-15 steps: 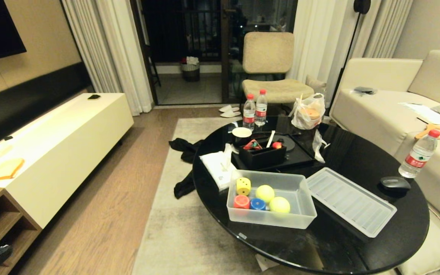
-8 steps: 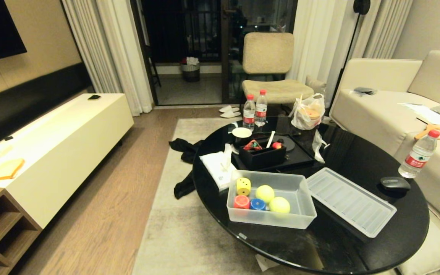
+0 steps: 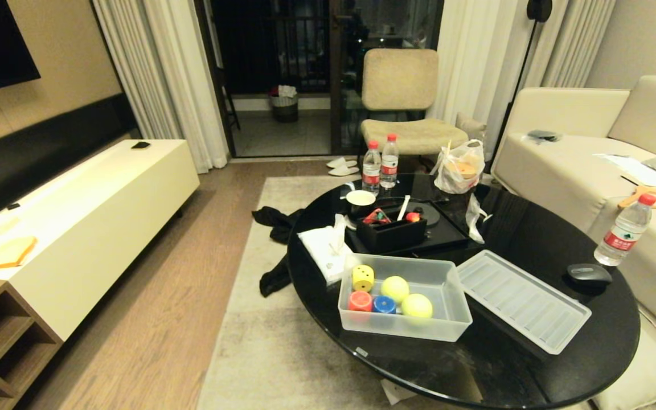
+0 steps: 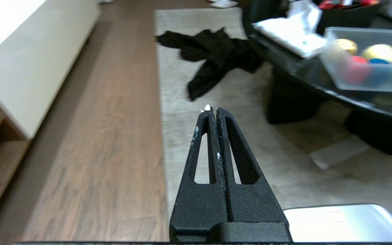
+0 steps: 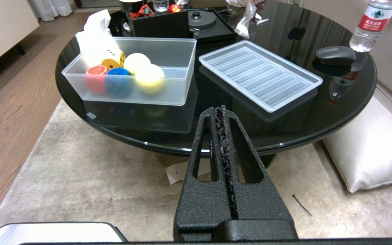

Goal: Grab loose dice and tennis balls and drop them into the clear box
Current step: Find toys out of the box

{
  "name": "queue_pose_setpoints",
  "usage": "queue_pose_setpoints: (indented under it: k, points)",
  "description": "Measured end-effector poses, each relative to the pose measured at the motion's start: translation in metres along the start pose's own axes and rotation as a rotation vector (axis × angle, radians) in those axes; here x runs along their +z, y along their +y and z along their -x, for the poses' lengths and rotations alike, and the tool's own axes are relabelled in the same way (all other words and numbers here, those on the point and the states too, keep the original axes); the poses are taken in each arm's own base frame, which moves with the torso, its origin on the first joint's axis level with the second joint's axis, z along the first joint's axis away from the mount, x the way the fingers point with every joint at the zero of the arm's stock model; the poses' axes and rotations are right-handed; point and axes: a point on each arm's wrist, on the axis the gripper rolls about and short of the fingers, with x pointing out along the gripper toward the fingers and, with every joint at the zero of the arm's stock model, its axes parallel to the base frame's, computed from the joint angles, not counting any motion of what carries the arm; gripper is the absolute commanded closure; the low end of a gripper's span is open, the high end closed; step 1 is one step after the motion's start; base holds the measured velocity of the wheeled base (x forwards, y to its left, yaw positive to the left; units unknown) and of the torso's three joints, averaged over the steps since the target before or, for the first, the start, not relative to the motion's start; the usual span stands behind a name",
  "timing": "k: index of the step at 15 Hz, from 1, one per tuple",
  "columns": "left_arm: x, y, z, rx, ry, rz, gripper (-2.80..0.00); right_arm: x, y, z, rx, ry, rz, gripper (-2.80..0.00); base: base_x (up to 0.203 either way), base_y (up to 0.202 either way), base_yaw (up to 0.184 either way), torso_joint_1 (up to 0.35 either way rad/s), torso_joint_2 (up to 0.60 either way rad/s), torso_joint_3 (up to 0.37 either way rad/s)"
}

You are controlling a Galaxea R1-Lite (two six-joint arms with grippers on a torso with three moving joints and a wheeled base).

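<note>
On black round counter [image 3: 533, 239]: clear box [image 3: 458, 322] with dice [image 3: 363, 278], tennis balls [image 3: 395, 288]; lid [image 3: 521, 299] beside. Both my grippers, left gripper [image 4: 213, 110], right gripper [image 5: 220, 110], closed tight, empty, low off counter.

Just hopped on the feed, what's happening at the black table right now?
Nothing is being handled. The clear frosted plastic box on the round black table holds two yellow-green tennis balls, plus yellow, red and blue dice. Its ribbed lid lies beside it. The left gripper and right gripper are shut, empty, off the table.
</note>
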Motion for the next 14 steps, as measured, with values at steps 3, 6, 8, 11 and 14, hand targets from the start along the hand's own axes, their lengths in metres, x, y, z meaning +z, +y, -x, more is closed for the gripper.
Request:
queue_pose_setpoints:
  k: [3,6,8,11,14]
  points:
    - [-0.0024,0.0005,0.0029,0.028,-0.029,0.028,0.00,0.0000,0.0000,0.0000,0.000,0.000,0.000,0.00,0.000,0.000,0.000,0.000,0.00,0.000]
    - [-0.0028,0.0011,0.0036,0.056,-0.039,0.001,0.00,0.0000,0.0000,0.0000,0.000,0.000,0.000,0.00,0.000,0.000,0.000,0.000,0.00,0.000]
    - [-0.0057,0.0014,0.0026,0.060,-0.034,-0.080,0.00,0.0000,0.0000,0.0000,0.000,0.000,0.000,0.00,0.000,0.000,0.000,0.000,0.00,0.000]
    - [-0.0069,0.0014,0.0021,0.060,-0.035,-0.106,0.00,0.0000,0.0000,0.0000,0.000,0.000,0.000,0.00,0.000,0.000,0.000,0.000,0.00,0.000]
    - [-0.0064,0.0016,0.0021,0.067,-0.045,-0.029,0.00,0.0000,0.0000,0.0000,0.000,0.000,0.000,0.00,0.000,0.000,0.000,0.000,0.00,0.000]
